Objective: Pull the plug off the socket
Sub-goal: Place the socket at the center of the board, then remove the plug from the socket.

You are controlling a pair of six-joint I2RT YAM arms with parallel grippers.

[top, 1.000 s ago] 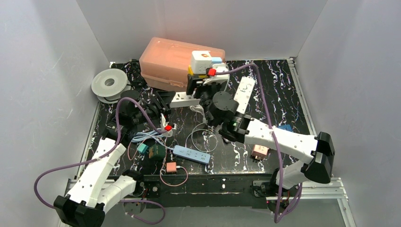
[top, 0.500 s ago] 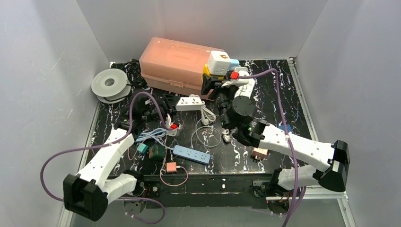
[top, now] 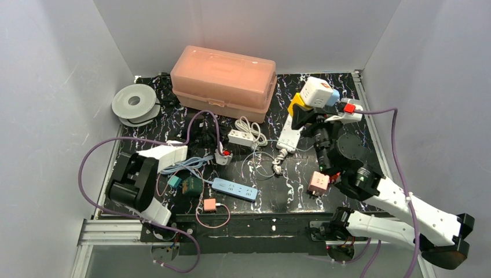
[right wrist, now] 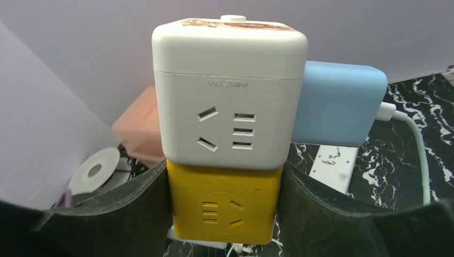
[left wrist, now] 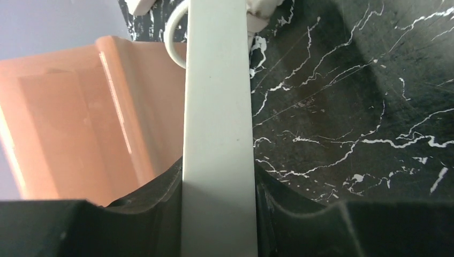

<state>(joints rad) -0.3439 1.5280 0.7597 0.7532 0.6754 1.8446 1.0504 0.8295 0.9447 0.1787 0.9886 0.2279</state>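
The right gripper [top: 301,112] is pinching a yellow cube [right wrist: 224,206], with one finger flat against each side of it. A white cube [right wrist: 227,91] sits squarely on top of the yellow one and touches it. The pair makes a short stack whose long axis runs out from the fingers, away from the wrist. In the right wrist view the stack stands upright, and the socket holes of both cubes face the camera. From above it leans up and to the right, held off the table [left wrist: 348,107]. A blue charger [right wrist: 337,101] sits against the right side of the white cube, and a white cable [right wrist: 420,155] drops from its outer end. The stack is to the right of the pink box [top: 223,75], near that box's right end but not touching it.

The left gripper [left wrist: 219,214] is pressed together on a white power strip [left wrist: 218,107], with a finger on each long edge. The strip's long axis runs straight out from between the fingers. Its far end meets a coiled cord [top: 250,125] just in front of the pink box. The strip lies in front of the pink box, well apart from the stack.

A longer white strip [top: 288,135] lies flat on the table to the right of the pink box, under the stack
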